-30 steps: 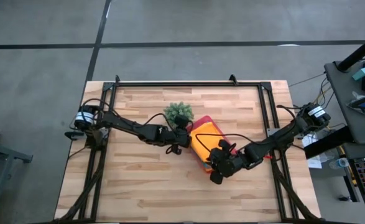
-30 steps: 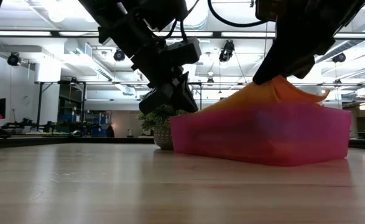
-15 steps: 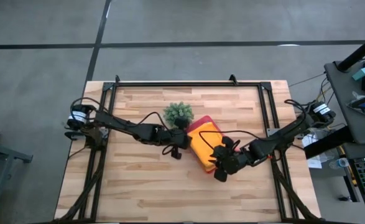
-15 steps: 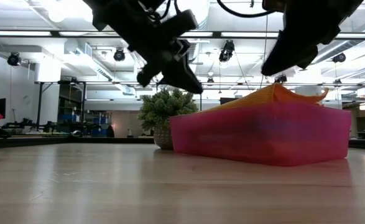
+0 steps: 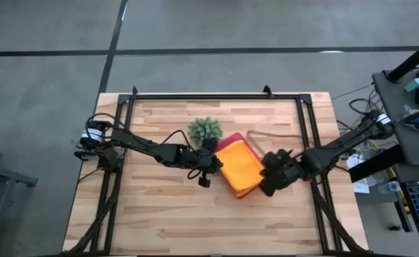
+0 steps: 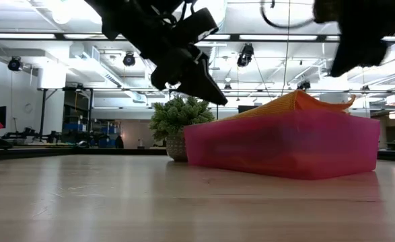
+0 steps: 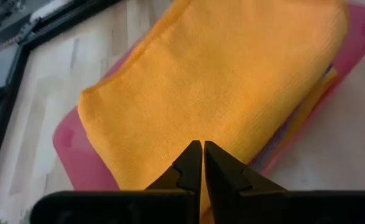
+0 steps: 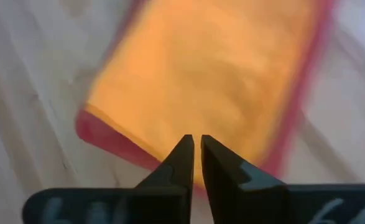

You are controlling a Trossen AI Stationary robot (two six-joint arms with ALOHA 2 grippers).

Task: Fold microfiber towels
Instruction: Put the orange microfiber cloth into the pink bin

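A folded orange towel (image 5: pixel 239 165) lies on top of a stack in the pink tray (image 6: pixel 284 148) at mid-table. Edges of other folded towels (image 7: pixel 306 115) show under it. My left gripper (image 5: pixel 213 168) hovers shut just off the tray's left side, its tips (image 7: pixel 203 149) pointing down at a slant toward the orange towel (image 7: pixel 219 81). My right gripper (image 5: pixel 265 180) hangs shut beside the tray's right side, raised above it (image 6: pixel 338 67), and looks down on the towel (image 8: pixel 213 74). Neither touches the towel.
A small green plant (image 5: pixel 205 130) in a pot stands just behind the tray's far left corner, close to my left arm. A black frame (image 5: pixel 216 96) rims the table. A cable (image 5: pixel 266 135) hangs in the air right of the tray. Bare wood (image 5: pixel 195 221) lies toward the near edge.
My right gripper has let go of the orange towel and drawn up and toward the table's right edge, turning as it went. The towel's lifted part has dropped flat onto the stack. My left gripper has risen a little and rolled.
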